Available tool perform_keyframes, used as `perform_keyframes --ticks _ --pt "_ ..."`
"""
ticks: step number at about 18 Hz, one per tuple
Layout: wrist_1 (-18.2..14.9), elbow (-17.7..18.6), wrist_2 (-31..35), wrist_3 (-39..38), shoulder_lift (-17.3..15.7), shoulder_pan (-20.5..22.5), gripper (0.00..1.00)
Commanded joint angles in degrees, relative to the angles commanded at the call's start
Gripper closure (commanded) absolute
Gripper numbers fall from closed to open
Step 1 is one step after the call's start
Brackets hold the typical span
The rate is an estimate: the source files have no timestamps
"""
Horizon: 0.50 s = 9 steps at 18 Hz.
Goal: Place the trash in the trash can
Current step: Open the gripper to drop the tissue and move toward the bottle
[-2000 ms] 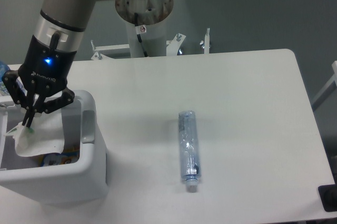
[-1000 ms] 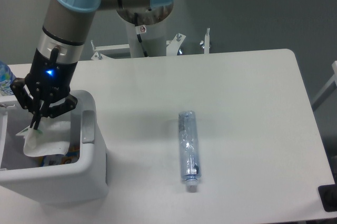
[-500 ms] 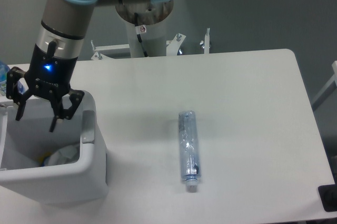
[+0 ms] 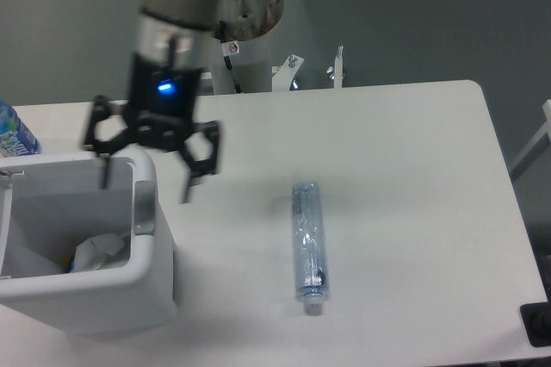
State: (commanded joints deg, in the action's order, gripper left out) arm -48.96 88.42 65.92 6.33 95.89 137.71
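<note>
Tool [image 4: 146, 179] spread wide, empty. Flattened bottle [image 4: 307, 246] lying on surface [image 4: 405, 177]: likely light, slippery, crushable; best pinched across mid-body.

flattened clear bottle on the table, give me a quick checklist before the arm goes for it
1. Tool open and empty: ok, fingers spread, nothing between them.
2. Crumpled white wrapper inside the white rectangular plastic bin: ok.
3. Long flattened clear plastic bottle lying free on the white table, nothing touching it: ok.
4. Tool above the bottle: not ok, it hangs beside the bin's rim, well to the bottle's left in the picture.
5. Finger line set across the bottle's narrow width: cannot tell, motion blur.
</note>
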Motion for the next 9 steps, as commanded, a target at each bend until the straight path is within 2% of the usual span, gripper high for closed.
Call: perform_keyframes --ticks 5,9 --pt "0.09 -0.35 0.09 1.75 0.0 7.65 0.0" --pt "-0.26 -0.35 0.0 7.02 0.0 10.82 0.0"
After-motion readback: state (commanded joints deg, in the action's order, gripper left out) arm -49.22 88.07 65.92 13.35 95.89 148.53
